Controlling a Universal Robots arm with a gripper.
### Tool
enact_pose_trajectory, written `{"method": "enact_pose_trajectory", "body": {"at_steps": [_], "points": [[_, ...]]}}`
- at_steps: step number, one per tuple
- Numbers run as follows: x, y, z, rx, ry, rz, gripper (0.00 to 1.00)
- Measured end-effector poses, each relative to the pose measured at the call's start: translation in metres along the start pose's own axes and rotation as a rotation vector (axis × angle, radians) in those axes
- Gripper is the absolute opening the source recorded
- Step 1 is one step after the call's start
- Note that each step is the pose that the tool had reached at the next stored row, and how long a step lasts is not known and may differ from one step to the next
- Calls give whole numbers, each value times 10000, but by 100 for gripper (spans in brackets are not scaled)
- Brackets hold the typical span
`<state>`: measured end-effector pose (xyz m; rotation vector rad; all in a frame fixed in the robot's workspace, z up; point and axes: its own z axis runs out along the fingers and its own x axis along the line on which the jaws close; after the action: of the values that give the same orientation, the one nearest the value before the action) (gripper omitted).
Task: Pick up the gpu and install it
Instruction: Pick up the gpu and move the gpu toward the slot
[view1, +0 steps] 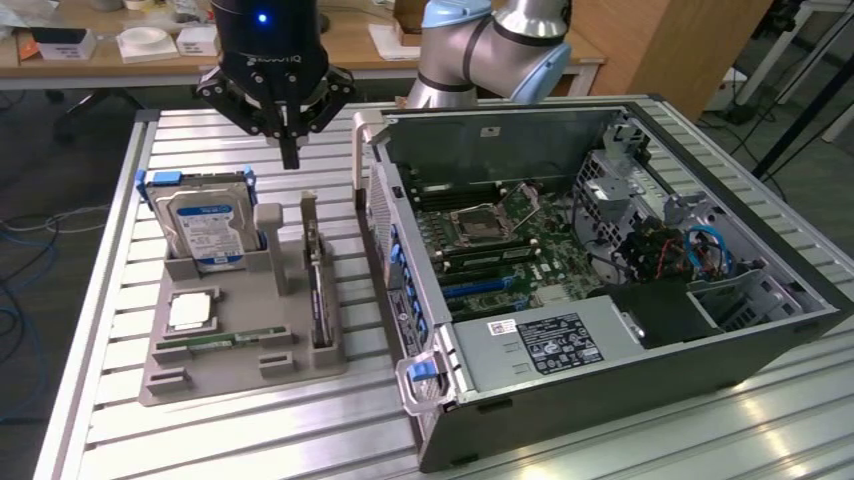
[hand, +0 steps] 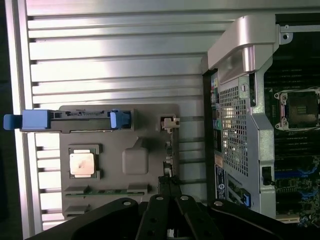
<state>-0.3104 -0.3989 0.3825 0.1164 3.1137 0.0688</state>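
Closed tight and empty, my claw is hovering over the gpu, which is standing on edge in the grey tray, offering its top edge for gripping.

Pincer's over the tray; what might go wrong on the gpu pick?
The pincer is shut above the tray; coming down like that it would likely hit the gpu edge rather than straddle it. The card stands thin between the grey post and the case wall, so a skewed approach may knock either.
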Motion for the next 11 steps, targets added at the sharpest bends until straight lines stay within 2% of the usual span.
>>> {"method": "enact_pose_trajectory", "body": {"at_steps": [11], "points": [[1,0,0,0,0,1,11]]}}
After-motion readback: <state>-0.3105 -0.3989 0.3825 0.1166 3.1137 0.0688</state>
